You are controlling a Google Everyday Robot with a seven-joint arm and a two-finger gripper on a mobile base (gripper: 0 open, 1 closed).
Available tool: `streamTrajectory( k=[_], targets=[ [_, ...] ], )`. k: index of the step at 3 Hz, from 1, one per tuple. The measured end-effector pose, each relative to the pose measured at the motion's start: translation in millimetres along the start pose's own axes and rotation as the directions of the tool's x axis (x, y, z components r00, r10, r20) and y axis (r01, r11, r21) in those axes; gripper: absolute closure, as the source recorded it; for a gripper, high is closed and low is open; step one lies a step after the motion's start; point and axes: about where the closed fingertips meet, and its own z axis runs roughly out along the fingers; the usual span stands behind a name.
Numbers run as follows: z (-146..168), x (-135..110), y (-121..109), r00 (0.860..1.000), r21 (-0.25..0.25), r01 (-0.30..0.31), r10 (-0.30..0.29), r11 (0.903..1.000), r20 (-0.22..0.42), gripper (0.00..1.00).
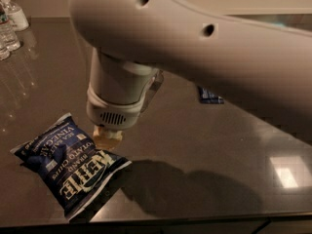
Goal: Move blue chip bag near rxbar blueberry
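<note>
The blue chip bag (68, 172) lies flat on the dark table at the front left, with its white "Kettle" lettering facing up. My gripper (107, 139) hangs below the pale wrist, right at the bag's far right edge, mostly hidden by the wrist. The rxbar blueberry (210, 95) is a small dark-blue wrapper lying farther back to the right, partly hidden behind my arm. The bag and the bar are well apart.
Clear water bottles (9, 26) stand at the table's far left corner. My large pale arm (209, 48) spans the upper part of the view. The table's front edge (195, 218) runs along the bottom. A bright reflection (285, 172) lies at the right.
</note>
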Motion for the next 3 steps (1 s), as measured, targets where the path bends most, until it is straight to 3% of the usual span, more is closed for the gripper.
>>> streamTrajectory(
  k=[1,2,3],
  targets=[
    [-34.6,9.7,-13.8,1.0,0.069,0.001,-0.001,0.9976,0.007,1.0],
    [-39.8,7.3,-13.8,1.0,0.066,0.008,-0.009,0.9978,0.017,0.9],
    [-43.3,4.1,-12.1,1.0,0.075,0.014,-0.015,0.9971,0.02,0.67]
  ],
)
